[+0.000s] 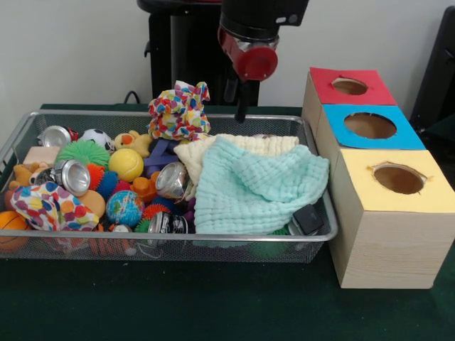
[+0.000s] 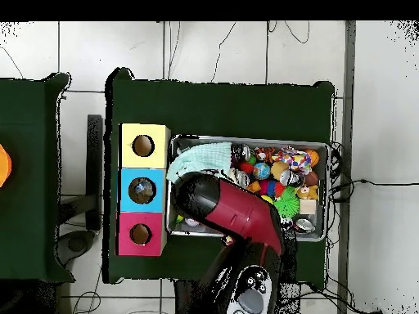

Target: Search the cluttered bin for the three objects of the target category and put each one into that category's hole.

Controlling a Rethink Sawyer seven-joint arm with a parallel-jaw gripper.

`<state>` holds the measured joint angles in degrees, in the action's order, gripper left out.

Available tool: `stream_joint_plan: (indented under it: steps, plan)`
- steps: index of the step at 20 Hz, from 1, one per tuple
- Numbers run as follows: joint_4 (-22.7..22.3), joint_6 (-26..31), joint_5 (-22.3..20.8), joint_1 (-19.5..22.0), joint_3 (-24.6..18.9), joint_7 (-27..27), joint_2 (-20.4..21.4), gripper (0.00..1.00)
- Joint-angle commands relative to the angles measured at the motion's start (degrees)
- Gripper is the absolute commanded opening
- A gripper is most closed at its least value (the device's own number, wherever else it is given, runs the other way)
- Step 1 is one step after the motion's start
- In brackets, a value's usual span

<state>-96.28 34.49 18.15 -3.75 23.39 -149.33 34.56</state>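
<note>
- Wire mesh forms the bin (image 1: 313,238), and it is packed: at 9 o'clock in the front view sit a green spiky ball (image 1: 84,152), a yellow ball (image 1: 126,164), a soccer ball (image 1: 97,138) and a globe ball (image 1: 124,207).
- Cans lie among them: one at the far left corner (image 1: 55,136), one by the spiky ball (image 1: 71,176), one at the middle (image 1: 171,180), one against the near wall (image 1: 167,223).
- A mint cloth (image 1: 257,187) covers the bin's 3 o'clock half, lying over a cream cloth (image 1: 206,150); a dark block (image 1: 309,218) peeps from under its near corner.
- A spotted soft toy (image 1: 179,111) stands up at 12 o'clock, and a second spotted thing (image 1: 50,207) lies at 8 o'clock beside an orange ball (image 1: 11,226).
- The wooden box (image 1: 384,249) stands just beside the bin at 3 o'clock, with three tops: red hole (image 1: 350,86) farthest, blue hole (image 1: 370,126) in the middle, yellow hole (image 1: 399,178) nearest. I cannot see into any of them.
- My claw (image 1: 240,101) hangs above the bin's 3 o'clock half; I see a dark tip under the red wrist, and cannot tell whether it is open or closed.
- From overhead my arm (image 2: 237,211) hides the claw and the bin's lower left part; the mint cloth (image 2: 199,158) shows at the box end, the toys at the other.
- Both views show the green table (image 2: 221,102) around it all.
- I cannot tell which things belong to the target category.
</note>
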Motion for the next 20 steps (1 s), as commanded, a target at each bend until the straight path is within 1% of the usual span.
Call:
stream_joint_plan:
  steps: [1,14,20]
  plan:
    - [-4.5,-4.7,-1.2,2.8,-9.5,-0.4,-3.5,1.00]
    - [-1.0,-10.5,-4.7,7.4,-11.8,2.1,-9.0,1.00]
    - [1.1,-11.5,-5.4,7.4,-12.4,0.8,-11.2,1.00]
